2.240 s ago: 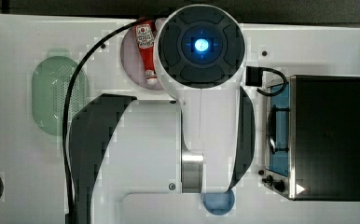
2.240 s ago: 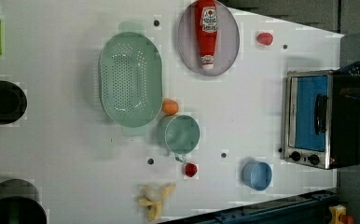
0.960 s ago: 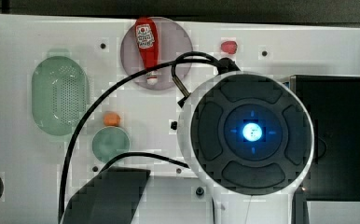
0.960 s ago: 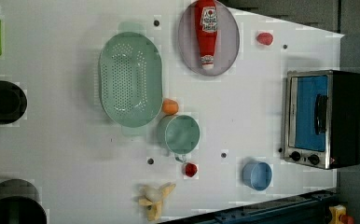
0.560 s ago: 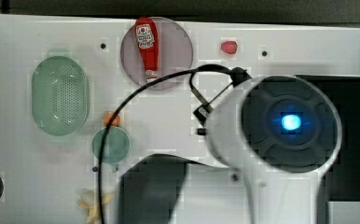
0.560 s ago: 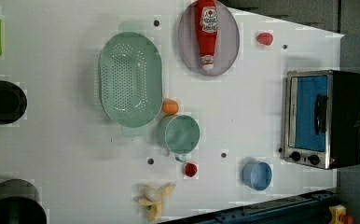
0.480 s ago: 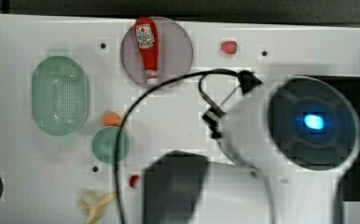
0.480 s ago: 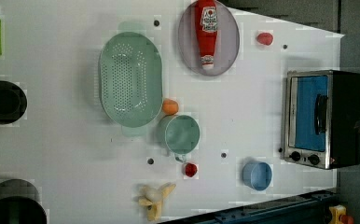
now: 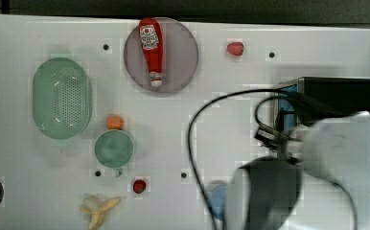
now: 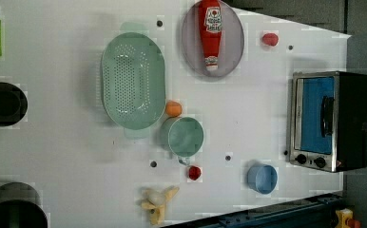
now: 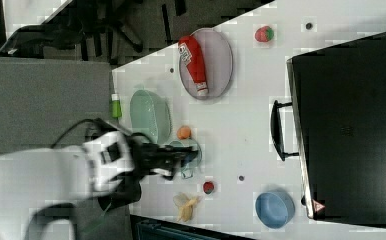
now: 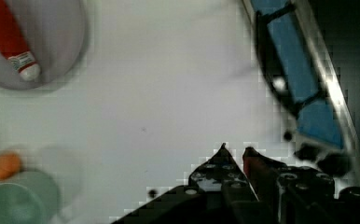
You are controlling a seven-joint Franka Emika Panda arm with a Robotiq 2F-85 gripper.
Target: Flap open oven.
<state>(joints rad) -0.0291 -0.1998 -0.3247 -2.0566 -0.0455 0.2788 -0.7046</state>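
Wrist view shows the claw (image 12: 234, 151) with its two fingertips drawn almost together, only a thin gap between them and nothing held. It hangs over bare white tabletop (image 12: 159, 93), apart from the oven (image 12: 308, 107), which lies to one side of it with the blue glass door facing the claw. The door's bar handle (image 12: 280, 84) runs along the door's length, parallel to the oven's front edge, so the claw must travel sideways toward that front to reach the bar.

Left view places the oven (image 10: 331, 121) at the left view's right edge of the tabletop, door shut, handle near the black top, two knobs at the lower end. A blue bowl (image 10: 262, 179) sits just beside the knob corner. My judgement: the flap is not yet touched, and the approach is still to be made.
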